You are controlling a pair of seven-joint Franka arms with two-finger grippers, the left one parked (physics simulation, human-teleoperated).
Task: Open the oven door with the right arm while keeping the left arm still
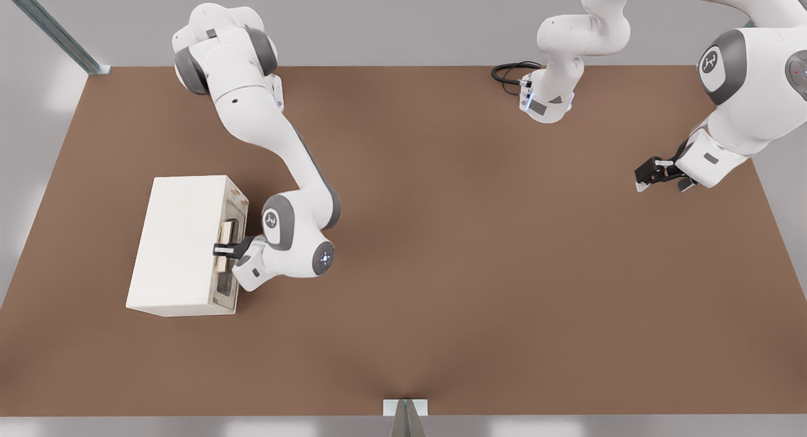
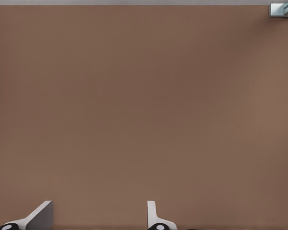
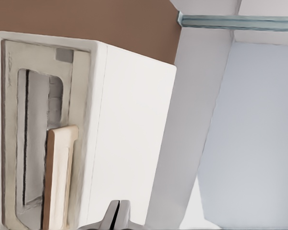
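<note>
The cream box oven [image 1: 179, 241] stands on the brown table at the front view's left. Its oven door [image 1: 236, 200] faces the front view's right and lies flat against the box. The door [image 3: 9, 120] has a dark window [image 3: 36, 139] and a pale tan bar handle [image 3: 57, 177]. The right arm [image 1: 296, 172] reaches down to the door's front. Its gripper [image 1: 222, 250] sits at the handle [image 1: 227, 230], reaching over the door's top edge. In the right wrist view the two fingertips [image 3: 113, 218] are pressed together beside the handle, with nothing between them.
The parked left arm [image 1: 744, 90] hangs over the table's far right in the front view, its white-tipped fingers [image 2: 38, 215] above bare tabletop. A black cable [image 1: 510, 71] lies by an arm base at the back edge. A metal bracket [image 1: 405, 408] sits at the front edge.
</note>
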